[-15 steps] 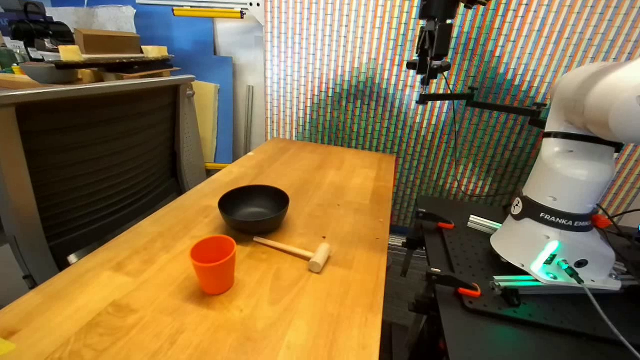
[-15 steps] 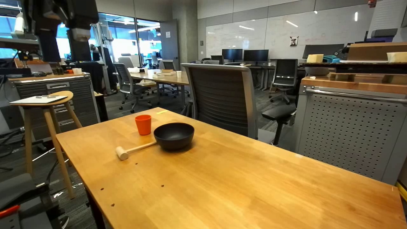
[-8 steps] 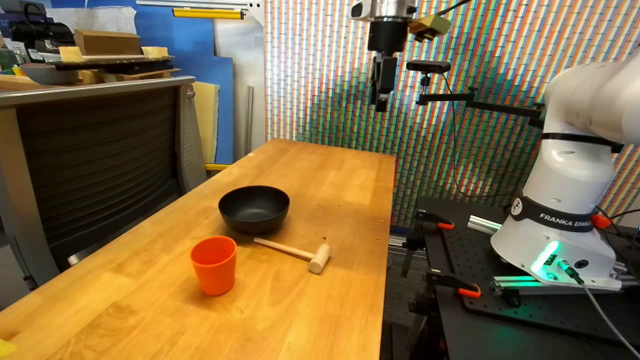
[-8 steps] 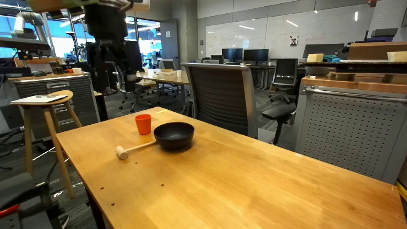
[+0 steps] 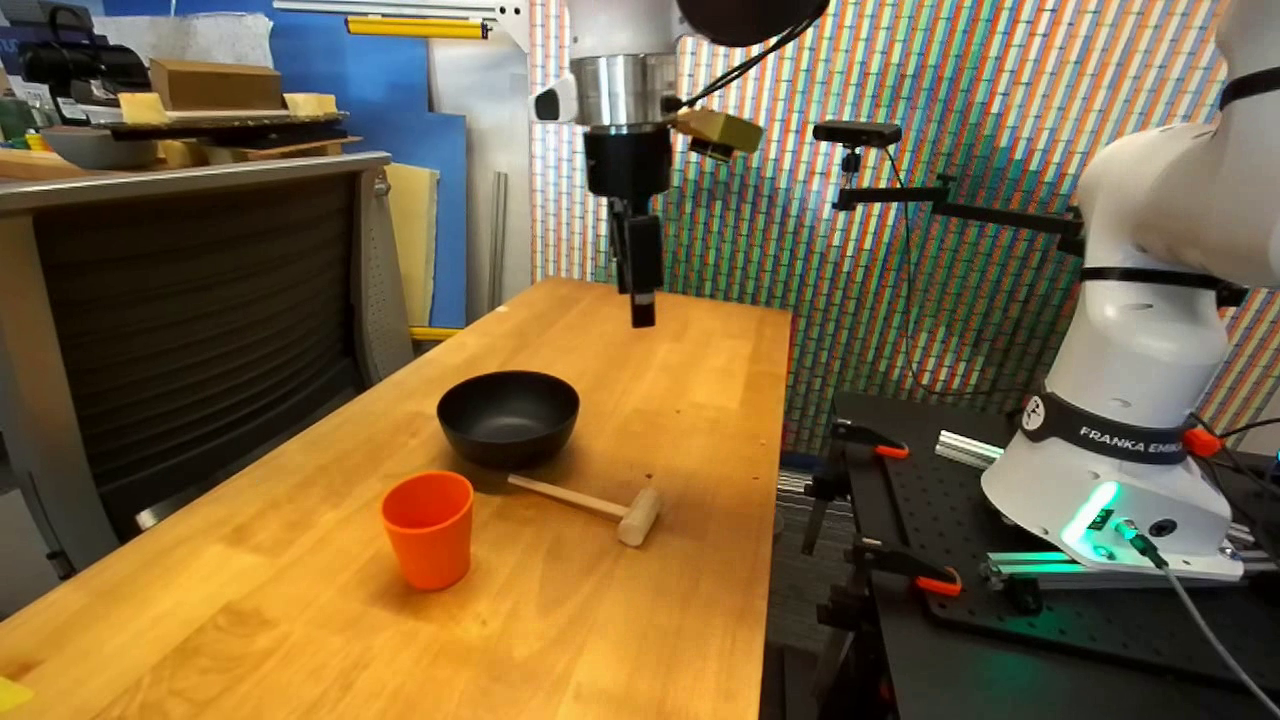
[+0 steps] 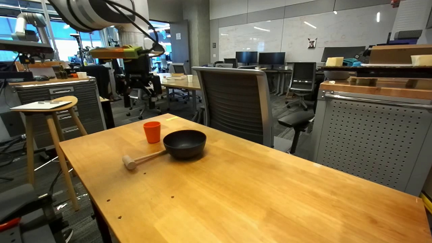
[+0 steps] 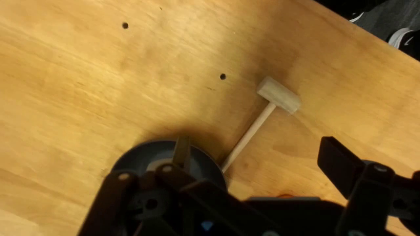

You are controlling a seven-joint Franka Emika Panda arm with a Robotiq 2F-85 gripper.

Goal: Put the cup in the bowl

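The orange-red cup (image 5: 430, 535) stands upright on the table near the bowl; an exterior view also shows the cup (image 6: 152, 132). In the wrist view only a sliver of the cup (image 7: 285, 196) shows above the gripper body. The black bowl (image 5: 510, 450) sits beside the cup, also in an exterior view (image 6: 185, 152). The bowl (image 7: 204, 162) is partly hidden behind a finger in the wrist view. My gripper (image 5: 642, 308) hangs well above the table, pointing down. Its fingers (image 7: 259, 154) are wide apart with nothing between them; they also show apart in an exterior view (image 6: 140, 99).
A wooden mallet (image 5: 640, 515) lies on the table (image 5: 660, 350), its handle end close to the bowl. The mallet (image 7: 279, 95) also shows in the wrist view. A chair (image 6: 233, 104) stands at the table's edge. A camera on an arm (image 5: 857, 134) stands behind my gripper.
My gripper has moved down and over the table, toward the bowl and cup. The cup, bowl and mallet have not moved.
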